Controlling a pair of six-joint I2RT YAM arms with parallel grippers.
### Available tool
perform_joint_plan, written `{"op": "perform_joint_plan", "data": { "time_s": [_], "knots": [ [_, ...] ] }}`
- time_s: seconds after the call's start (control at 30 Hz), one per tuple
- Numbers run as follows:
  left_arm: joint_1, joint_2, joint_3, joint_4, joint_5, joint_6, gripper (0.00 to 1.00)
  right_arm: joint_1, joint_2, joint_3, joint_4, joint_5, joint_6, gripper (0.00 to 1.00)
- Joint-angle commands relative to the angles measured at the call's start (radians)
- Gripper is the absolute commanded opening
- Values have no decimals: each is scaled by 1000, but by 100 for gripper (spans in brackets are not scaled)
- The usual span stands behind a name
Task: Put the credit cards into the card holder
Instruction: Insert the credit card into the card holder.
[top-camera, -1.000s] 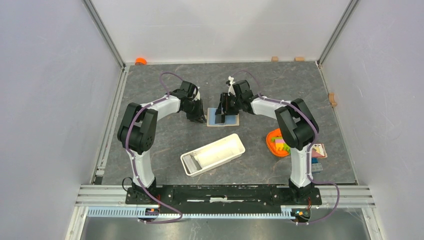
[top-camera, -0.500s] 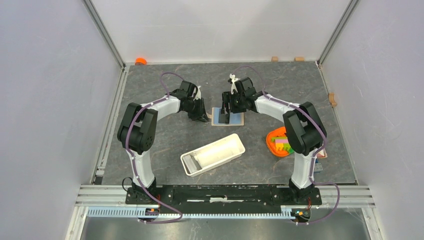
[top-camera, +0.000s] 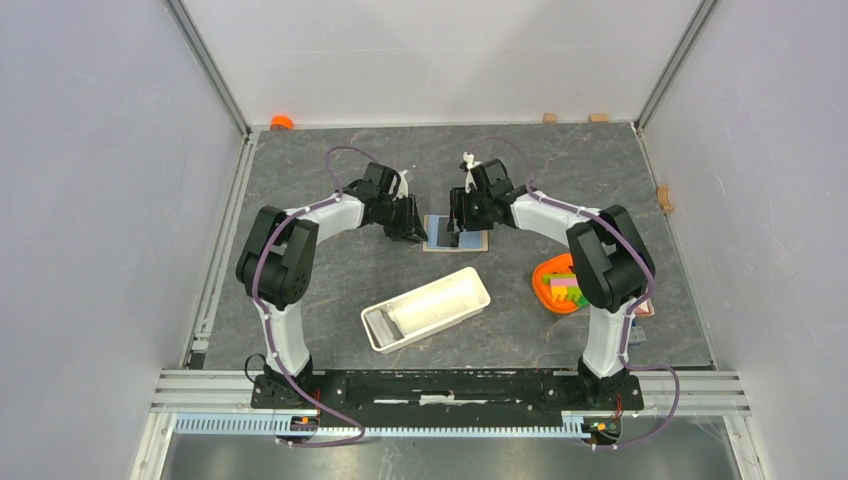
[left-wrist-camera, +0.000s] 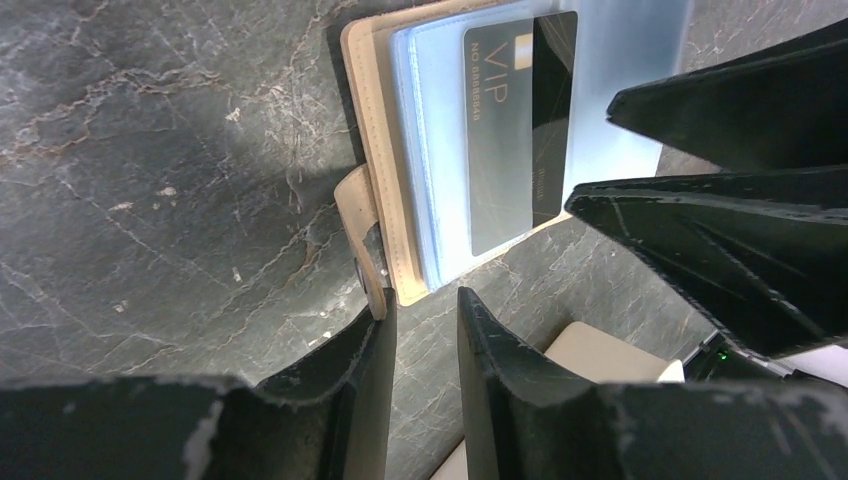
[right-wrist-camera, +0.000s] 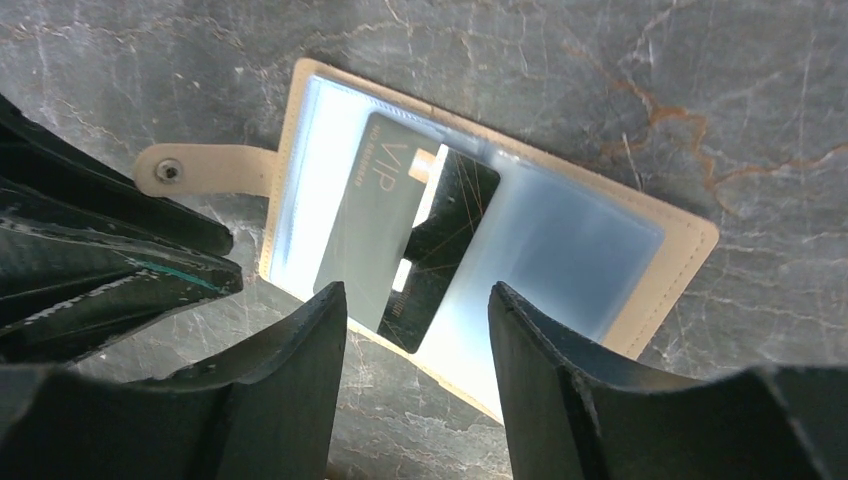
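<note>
One card (right-wrist-camera: 415, 235) looks half slid into the holder (right-wrist-camera: 697, 243), far centre; I can't spot a second. My left gripper (left-wrist-camera: 425, 300) is barely parted, right gripper (right-wrist-camera: 418, 295) wider, both empty.

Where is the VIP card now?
The card lies on the open wallet, mid-table between the left gripper and right gripper, beyond the white tray.
</note>
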Motion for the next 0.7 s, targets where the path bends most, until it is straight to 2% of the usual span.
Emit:
{"op": "perform_joint_plan", "data": {
  "time_s": [0.0,0.2,0.43,0.67],
  "knots": [
    [-7,15,17,39,37,-47,35,2,17,-30,27,3,50,58],
    [-8,52,22,36,30,-51,30,14,59,-20,47,-25,67,47],
    [-8,87,32,16,14,-39,22,32,91,19,71,-45,85,40],
    [-8,89,40,12,13,-27,20,61,110,69,92,-60,92,35]
  ]
}}
